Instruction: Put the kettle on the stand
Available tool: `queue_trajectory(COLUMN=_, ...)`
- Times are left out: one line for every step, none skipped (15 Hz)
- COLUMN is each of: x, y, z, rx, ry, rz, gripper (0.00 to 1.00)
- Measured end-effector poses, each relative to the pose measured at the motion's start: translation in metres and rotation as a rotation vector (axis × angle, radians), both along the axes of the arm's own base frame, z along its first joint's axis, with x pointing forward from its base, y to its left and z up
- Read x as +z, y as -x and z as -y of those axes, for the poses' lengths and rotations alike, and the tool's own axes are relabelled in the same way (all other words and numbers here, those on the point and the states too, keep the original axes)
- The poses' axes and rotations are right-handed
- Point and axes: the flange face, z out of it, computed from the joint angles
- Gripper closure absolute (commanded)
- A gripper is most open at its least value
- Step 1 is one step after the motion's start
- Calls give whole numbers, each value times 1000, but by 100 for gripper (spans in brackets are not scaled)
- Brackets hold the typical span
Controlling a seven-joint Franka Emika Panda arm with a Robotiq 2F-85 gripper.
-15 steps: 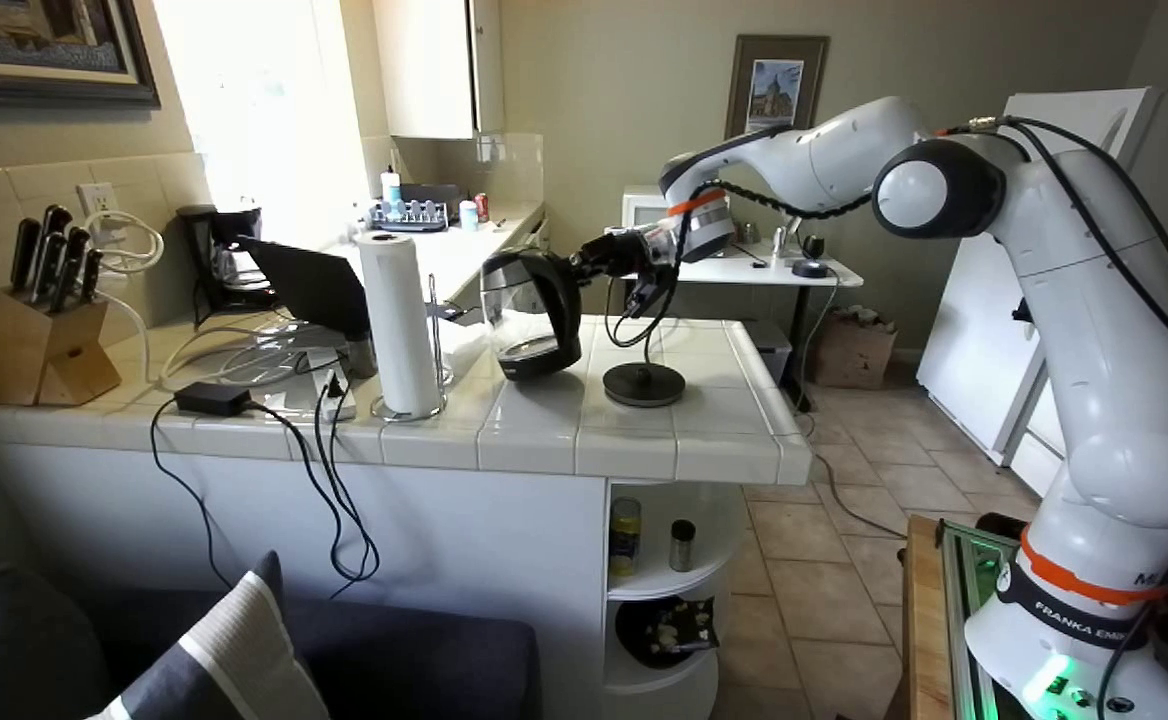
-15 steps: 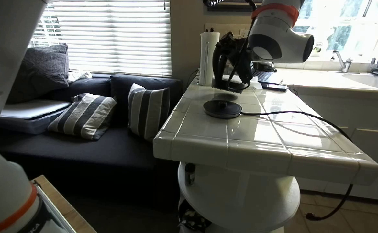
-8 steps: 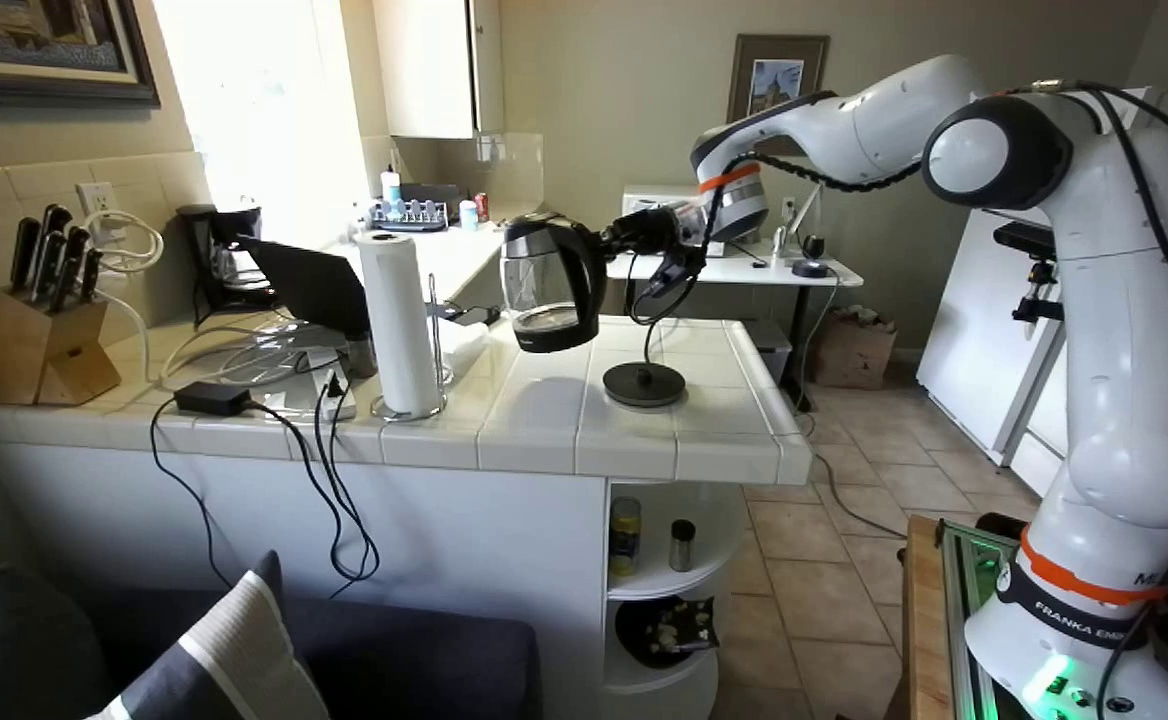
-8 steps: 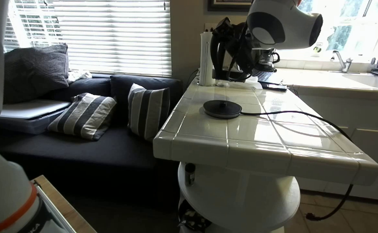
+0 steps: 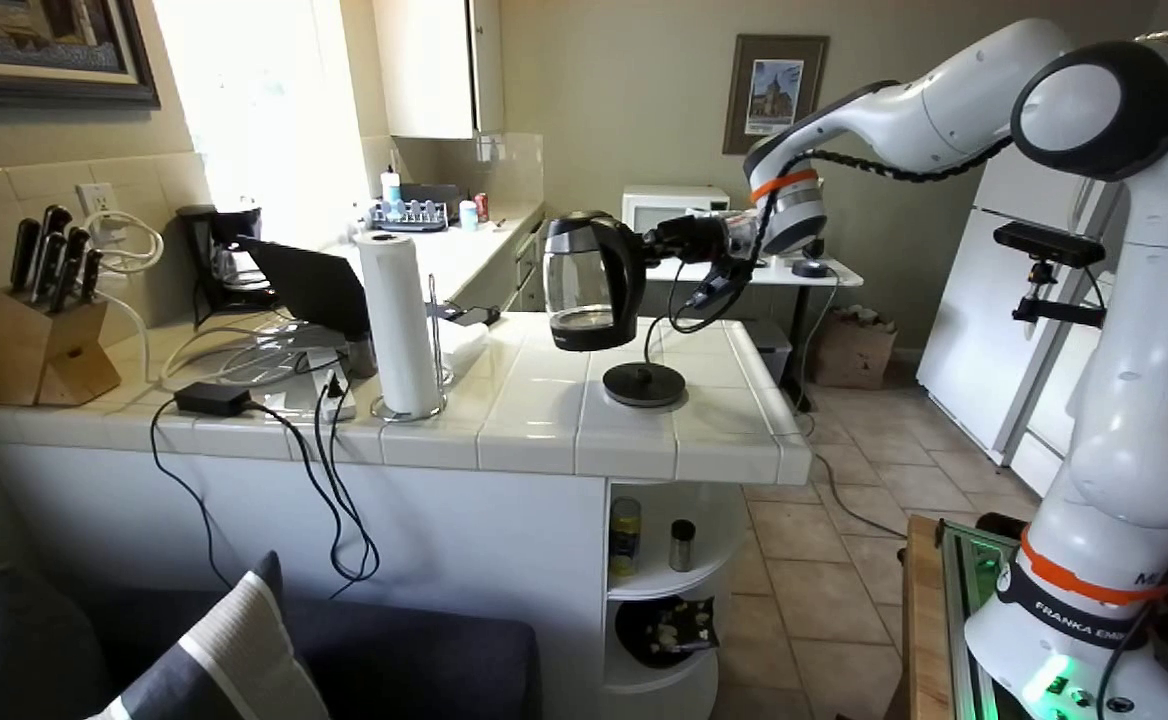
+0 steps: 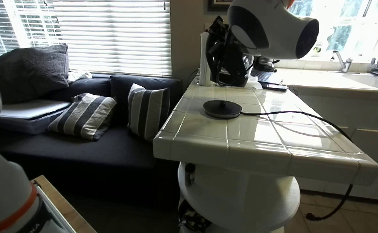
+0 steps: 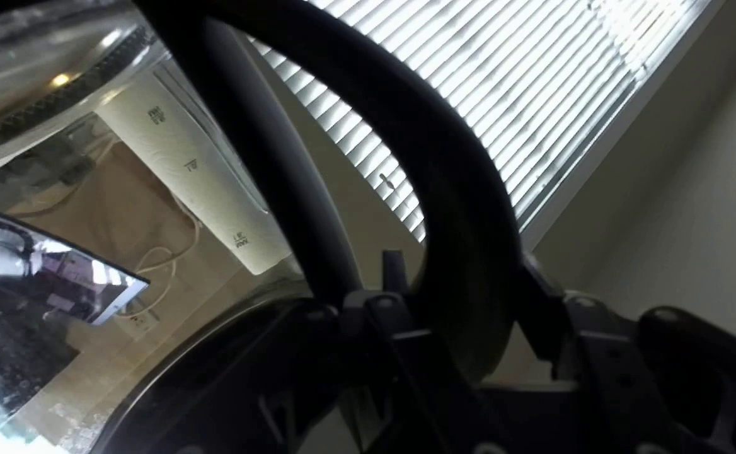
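— Where do we have the kettle [image 5: 576, 285]?

— Up in the air over the white-tiled table [image 5: 529, 415], close to upright; in an exterior view we can look right through its glass side.

— And what is our hand [image 5: 650, 246] doing?

— Holding the kettle by its black handle [image 5: 628, 285]. In the wrist view we see one finger [image 7: 394, 272] inside the loop and another along the outer side, with the grip of the handle between them.

— Can we make out the kettle from every camera?

— Only partly. In an exterior view the hand and the white arm [image 6: 273, 29] cover most of it.

— Where does the stand [image 5: 644, 385] lie for us?

— Flat on the table, lower than the kettle and apart from it, nearer the end with the curved shelves [image 5: 714, 555]. We see it in both exterior views, its small centre raised, and a black cord [image 6: 292, 112] runs from it across the tiles.

— What else shares the table with us?

— The paper-towel roll [image 5: 399, 325] stands upright, the knife block [image 5: 44, 345] sits well apart from it, and we have an open laptop [image 5: 309, 290] farther back. A dark adapter [image 5: 212, 399] lies near the table's edge.

— And beside the table?

— We can see a dark sofa [image 6: 111, 149] with two striped cushions [image 6: 148, 111].
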Motion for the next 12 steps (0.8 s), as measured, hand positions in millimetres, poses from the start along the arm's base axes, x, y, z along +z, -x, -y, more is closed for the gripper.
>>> queue_trajectory(x=-5, y=12, z=2, rx=-43, ry=-5, rz=1, gripper=80)
queue_trajectory(x=-10, y=23, z=3, rx=-85, ry=-8, rz=1, gripper=80)
queue_trajectory(x=-14, y=32, z=3, rx=-127, ry=-7, rz=2, gripper=80)
queue_trajectory(x=-17, y=41, z=2, rx=-164, ry=-3, rz=2, gripper=80)
queue_trajectory(x=-19, y=49, z=0, rx=-196, ry=4, rz=3, gripper=80)
queue_trajectory(x=-20, y=55, z=-3, rx=-220, ry=12, rz=6, gripper=80)
queue_trajectory(x=-20, y=61, z=-7, rx=-237, ry=20, rz=8, gripper=80)
queue_trajectory(x=-19, y=66, z=-11, rx=-250, ry=27, rz=11, gripper=80)
queue_trajectory(x=-18, y=69, z=-15, rx=-262, ry=32, rz=11, gripper=80)
queue_trajectory(x=-17, y=73, z=-20, rx=-275, ry=35, rz=12, gripper=80)
queue_trajectory(x=-16, y=75, z=-24, rx=-286, ry=37, rz=12, gripper=80)
queue_trajectory(x=-15, y=76, z=-27, rx=-296, ry=36, rz=11, gripper=80)
